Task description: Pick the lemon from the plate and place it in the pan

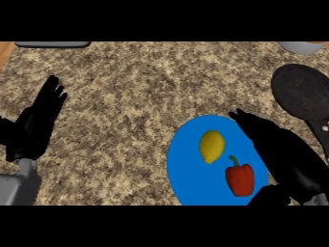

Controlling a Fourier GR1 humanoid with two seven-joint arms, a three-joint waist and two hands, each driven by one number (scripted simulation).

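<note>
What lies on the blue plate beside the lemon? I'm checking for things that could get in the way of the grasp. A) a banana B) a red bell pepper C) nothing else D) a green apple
B: a red bell pepper lies on the blue plate, just to the lower right of the lemon.

On the plate [185, 164] the lemon [212, 146] lies left of and behind the pepper [240, 179]; the pan [307, 92] sits behind and right, seemingly apart from the plate.

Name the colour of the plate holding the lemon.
Blue: the plate shows it clearly in the head view.
</note>
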